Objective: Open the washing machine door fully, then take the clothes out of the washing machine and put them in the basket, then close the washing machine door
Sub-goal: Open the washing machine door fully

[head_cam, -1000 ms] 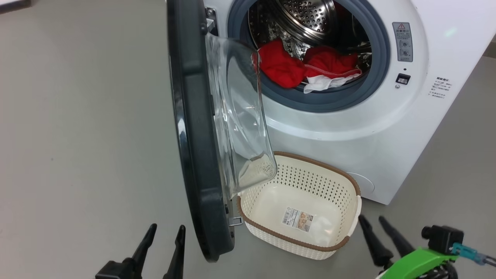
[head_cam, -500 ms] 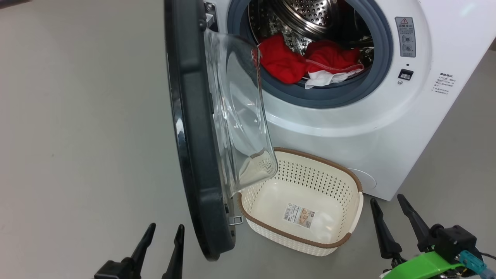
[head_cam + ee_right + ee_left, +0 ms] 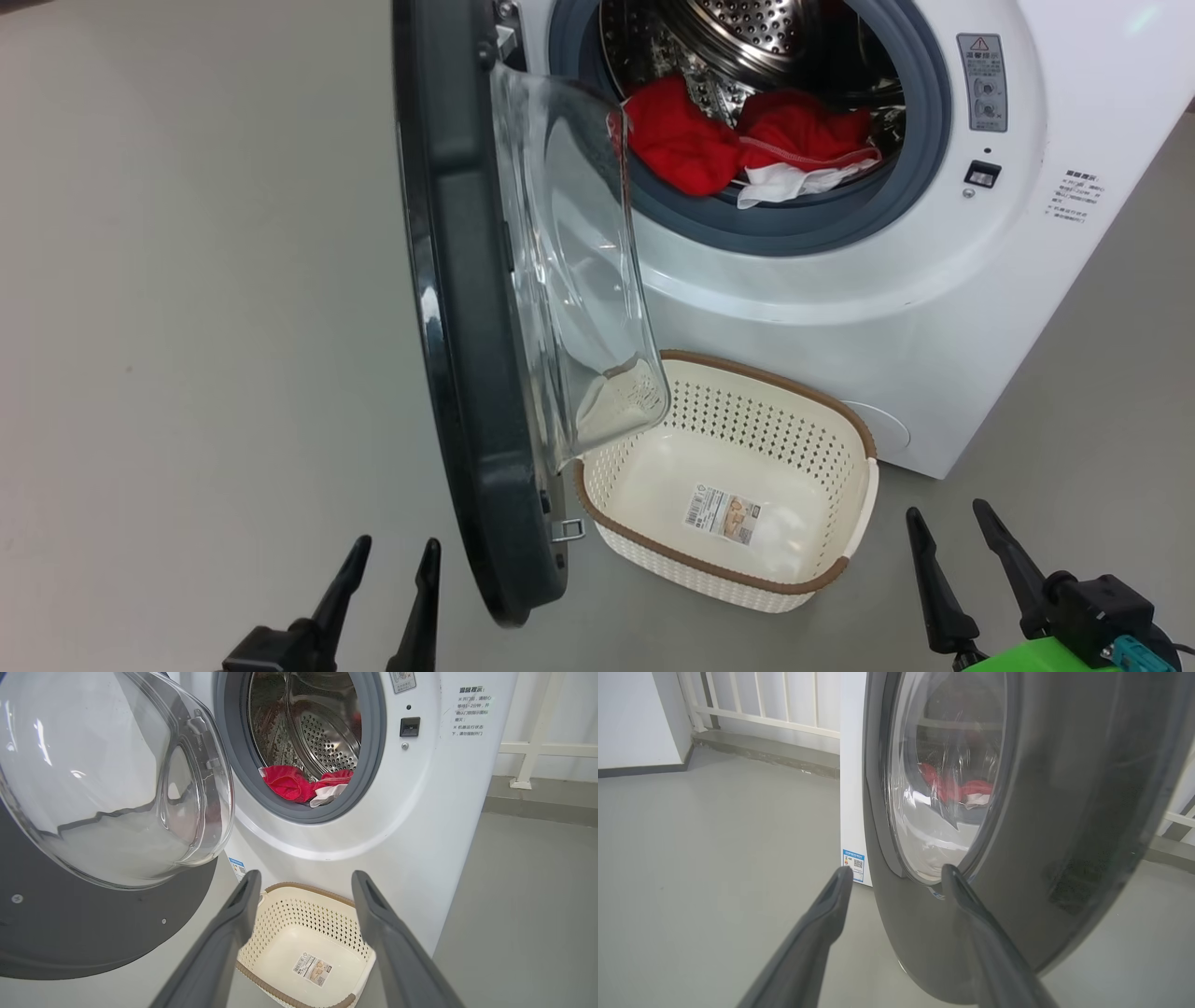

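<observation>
While both arms sit low over the grey floor [image 3: 187, 327], the left gripper [image 3: 397, 541] is at the floor's near left. Its two dark fingers [image 3: 344, 583] are spread apart and hold nothing, just left of the bottom edge of the washing machine door [image 3: 467, 327]. That door is swung out on its hinges and edge-on to the head camera, its black rim upright and its clear glass bowl [image 3: 579, 280] bulging to the right. In the left wrist view the fingers point along the door's outer face, close beside it.

Right of the door, the washing machine [image 3: 840, 308] shows its open mouth, ringed by a grey-blue seal [image 3: 794, 238]. The clothes [image 3: 794, 135] lie inside at the front lip of the steel drum [image 3: 747, 28]: the red shirt [image 3: 681, 145] is heaped in two mounds, and the white cloth [image 3: 784, 182] is draped onto the seal below the right mound.

On the floor just in front of the machine, partly under the glass bowl, stands the basket [image 3: 747, 420], with a paper label [image 3: 721, 513] on its bottom. Farthest right, the right gripper [image 3: 945, 509] hovers near the basket's right end, fingers wide apart, gripping nothing.
</observation>
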{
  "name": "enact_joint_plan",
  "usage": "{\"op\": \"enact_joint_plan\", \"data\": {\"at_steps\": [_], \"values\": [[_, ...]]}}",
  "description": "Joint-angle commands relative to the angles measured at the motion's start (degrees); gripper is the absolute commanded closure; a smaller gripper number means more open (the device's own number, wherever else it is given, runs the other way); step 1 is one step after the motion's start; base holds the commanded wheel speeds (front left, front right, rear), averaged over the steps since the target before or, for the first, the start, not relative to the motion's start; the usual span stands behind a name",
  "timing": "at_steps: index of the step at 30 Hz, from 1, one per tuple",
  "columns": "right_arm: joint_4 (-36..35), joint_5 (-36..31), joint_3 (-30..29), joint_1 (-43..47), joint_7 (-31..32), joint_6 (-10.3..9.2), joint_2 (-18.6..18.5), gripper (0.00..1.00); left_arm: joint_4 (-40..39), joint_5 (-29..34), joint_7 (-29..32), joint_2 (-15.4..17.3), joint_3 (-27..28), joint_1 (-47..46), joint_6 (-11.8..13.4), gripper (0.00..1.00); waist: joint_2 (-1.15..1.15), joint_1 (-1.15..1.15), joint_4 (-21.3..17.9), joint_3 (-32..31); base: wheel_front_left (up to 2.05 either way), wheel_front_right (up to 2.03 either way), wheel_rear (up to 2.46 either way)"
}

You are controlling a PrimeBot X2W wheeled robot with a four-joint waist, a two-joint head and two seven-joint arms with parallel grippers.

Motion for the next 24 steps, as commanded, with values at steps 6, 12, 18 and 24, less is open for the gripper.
{"op": "enact_joint_plan", "data": {"at_steps": [6,12,18,24], "values": [[-1.41,0.23,1.16,-0.97,-0.51,0.43,-0.25,0.0,-2.04,-0.77,-0.7,0.49,2.39,-1.8,0.01,0.11,0.0,0.0,-0.01,0.35,0.0,0.0,0.0],[-1.65,0.48,1.04,-1.24,-0.51,0.43,-0.24,0.0,-7.07,-3.53,-0.7,0.49,5.18,-3.23,0.66,1.0,0.0,0.0,0.07,0.68,0.0,0.0,0.0],[-1.8,0.54,1.22,-1.62,-0.51,0.43,-0.24,0.0,-20.79,-3.16,-0.7,0.49,6.86,-5.78,1.39,1.0,0.0,0.0,0.08,1.25,0.0,0.0,0.0],[-1.79,0.64,1.64,-2.08,-0.51,0.43,-0.24,0.0,-32.54,-3.06,-0.7,0.49,2.74,-7.0,1.14,1.0,0.0,0.0,-0.14,1.66,0.0,0.0,0.0]]}}
